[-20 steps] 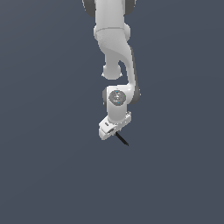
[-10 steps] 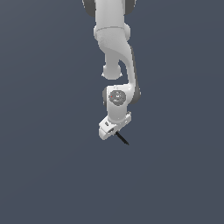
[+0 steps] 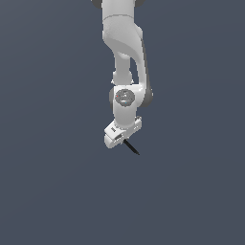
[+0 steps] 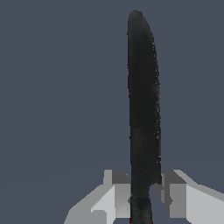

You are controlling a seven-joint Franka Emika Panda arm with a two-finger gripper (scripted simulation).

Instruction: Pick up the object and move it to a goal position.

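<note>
The object (image 3: 132, 147) is a thin black-bladed knife that pokes out below the white hand, slanting down toward the exterior view's right. In the wrist view the object (image 4: 143, 109) fills the middle as a long black blade, with a trace of red at its near end between the fingers. My gripper (image 4: 145, 197) is shut on the object; its grey fingertips (image 4: 116, 192) press on both sides of the blade. In the exterior view the gripper (image 3: 125, 139) hangs in mid-air under the white arm (image 3: 125, 57), and its fingers are mostly hidden by the hand.
Only a plain dark blue-grey background surrounds the arm in both views. No other object, container or edge shows.
</note>
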